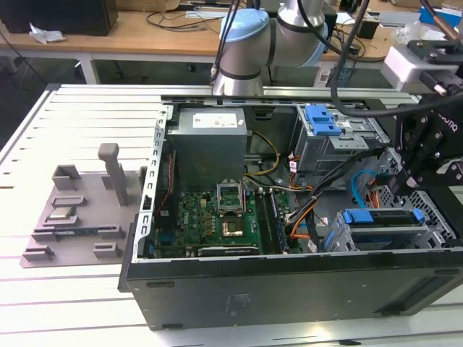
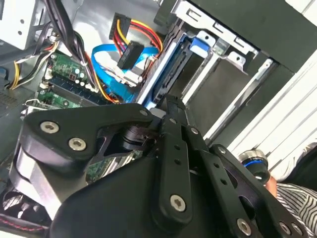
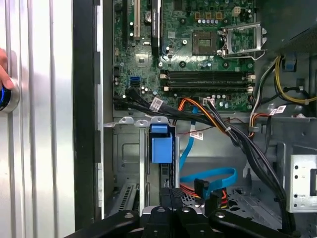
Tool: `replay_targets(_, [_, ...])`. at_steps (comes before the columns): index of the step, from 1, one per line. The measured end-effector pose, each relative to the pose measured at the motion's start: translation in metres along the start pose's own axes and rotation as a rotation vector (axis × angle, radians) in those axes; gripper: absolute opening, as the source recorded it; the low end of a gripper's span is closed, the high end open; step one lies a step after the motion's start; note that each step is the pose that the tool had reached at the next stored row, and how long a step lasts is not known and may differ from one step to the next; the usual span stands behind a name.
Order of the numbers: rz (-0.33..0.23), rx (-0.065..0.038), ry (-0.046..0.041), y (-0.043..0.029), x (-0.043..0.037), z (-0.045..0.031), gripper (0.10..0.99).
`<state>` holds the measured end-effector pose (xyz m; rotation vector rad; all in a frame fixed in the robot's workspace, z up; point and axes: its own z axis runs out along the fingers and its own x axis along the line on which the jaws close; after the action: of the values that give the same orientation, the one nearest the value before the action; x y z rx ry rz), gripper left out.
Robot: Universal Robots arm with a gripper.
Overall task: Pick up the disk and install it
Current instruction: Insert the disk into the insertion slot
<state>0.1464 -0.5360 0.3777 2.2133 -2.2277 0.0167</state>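
The disk (image 1: 380, 217), silver with a blue rail frame, sits on edge in the drive cage (image 1: 434, 217) at the front corner of the open computer case, on the exterior view's right. Its blue end tab (image 3: 161, 144) and blue-railed edge (image 2: 166, 62) appear in both wrist views. My black gripper (image 1: 401, 189) hangs just above the disk. Its fingers lie pressed together (image 3: 171, 194), tips at the disk's near end (image 2: 173, 106), and nothing shows between them.
Blue and orange cables (image 3: 208, 176) lie beside the cage, next to the motherboard (image 1: 217, 210). A grey power supply box (image 1: 210, 137) and a blue latch (image 1: 322, 119) sit at the back. A grey fixture plate (image 1: 79, 210) lies outside the case. A hand (image 3: 2, 74) rests on a blue-ringed button.
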Motion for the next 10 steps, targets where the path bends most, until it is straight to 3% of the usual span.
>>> replay_targets(3, [0.000,-0.001,0.0001,-0.0040,0.0000,0.0034,0.106])
replay_targets(10, [0.000,-0.001,0.0000,-0.0042,0.0000,0.0035,0.106])
